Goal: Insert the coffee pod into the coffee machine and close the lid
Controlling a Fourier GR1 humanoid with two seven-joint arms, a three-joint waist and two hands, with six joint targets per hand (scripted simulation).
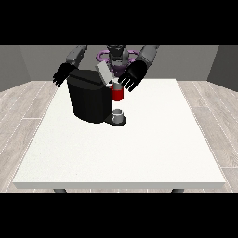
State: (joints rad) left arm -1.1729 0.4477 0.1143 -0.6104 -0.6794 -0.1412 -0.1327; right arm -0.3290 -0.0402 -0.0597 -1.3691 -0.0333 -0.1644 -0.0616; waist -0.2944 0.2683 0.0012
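Note:
The black coffee machine stands on the table's far left half. Its grey lid is tilted up and open. A red pod holder sits at the machine's front, above a small grey cup on the base. A small pale coffee pod rests at the top of the red holder. The hand at the view's right hovers just right of the pod and lid, fingers spread and pointing down; whether it touches the pod I cannot tell. The hand at the view's left hangs behind the machine's left side, fingers spread.
The white table stretches wide towards the camera and to the right of the machine. Its front edge lies near the view's bottom. Grey wood flooring surrounds it.

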